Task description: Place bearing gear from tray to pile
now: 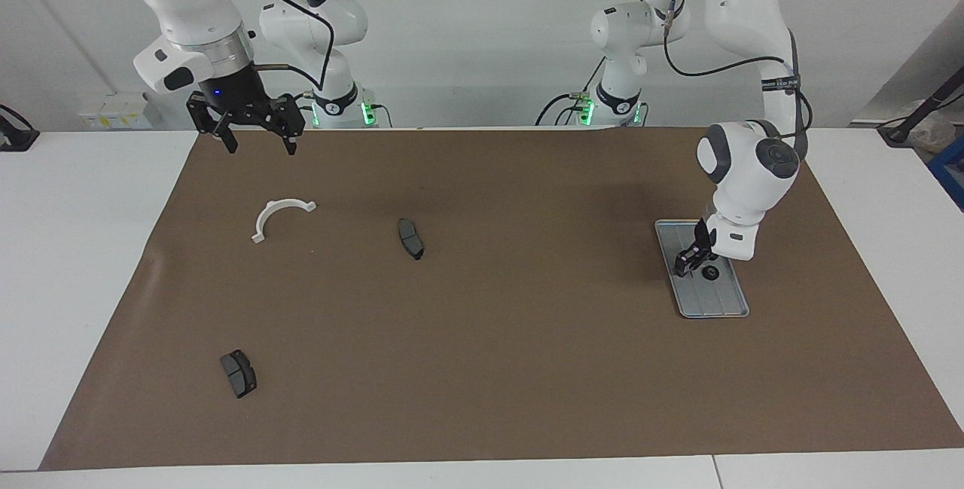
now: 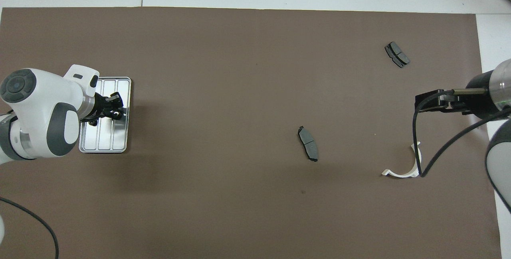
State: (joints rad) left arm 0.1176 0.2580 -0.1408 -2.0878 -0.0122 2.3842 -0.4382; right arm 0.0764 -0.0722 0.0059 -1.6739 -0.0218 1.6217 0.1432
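The silver ridged tray point(image 1: 715, 301) point(image 2: 103, 143) lies toward the left arm's end of the table. A small dark bearing gear point(image 1: 709, 273) point(image 2: 116, 113) rests on it. My left gripper point(image 1: 687, 264) point(image 2: 109, 109) is down on the tray right against the gear; whether it grips the gear does not show. The pile is a scatter toward the right arm's end: a white curved bracket point(image 1: 279, 216) point(image 2: 403, 167) and two dark brake pads point(image 1: 410, 238) point(image 1: 239, 373) point(image 2: 307, 143) point(image 2: 397, 54). My right gripper point(image 1: 258, 144) point(image 2: 419, 102) waits open in the air above the mat's edge by its base.
A brown mat point(image 1: 527, 368) covers most of the white table. A black cable point(image 2: 439, 147) hangs from the right arm over the bracket. The pile's parts lie well apart from each other.
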